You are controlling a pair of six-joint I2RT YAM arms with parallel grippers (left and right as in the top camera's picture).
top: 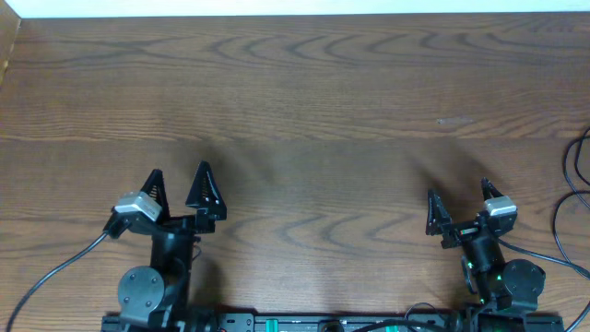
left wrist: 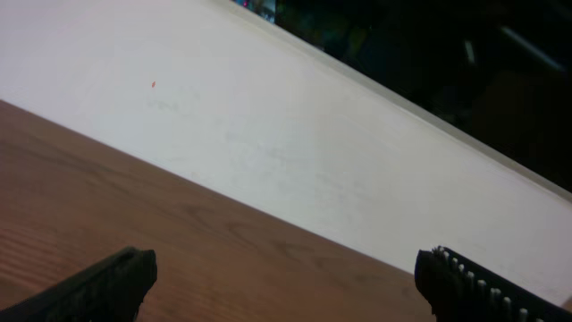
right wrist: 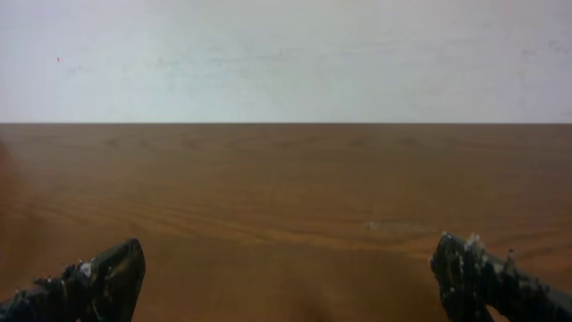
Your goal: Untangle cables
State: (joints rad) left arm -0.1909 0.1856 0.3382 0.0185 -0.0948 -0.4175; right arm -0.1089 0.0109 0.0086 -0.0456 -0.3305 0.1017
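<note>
Table [top: 295,92] stretches ahead of left tool [top: 179,173] and right tool [top: 458,190], both gaping empty.

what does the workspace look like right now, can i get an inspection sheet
surface: wooden table, bare wood grain
job's things: no white cable seen; no black cable clearly seen
clutter: nothing seen
grippers: left gripper open, holding nothing; right gripper open, holding nothing
cables: thin black loops at the right edge, cut off by the frame, cannot tell whether arm wiring or the job's cable; left arm wire trails off the near left
surroundings: pale wall beyond the table's far edge
</note>
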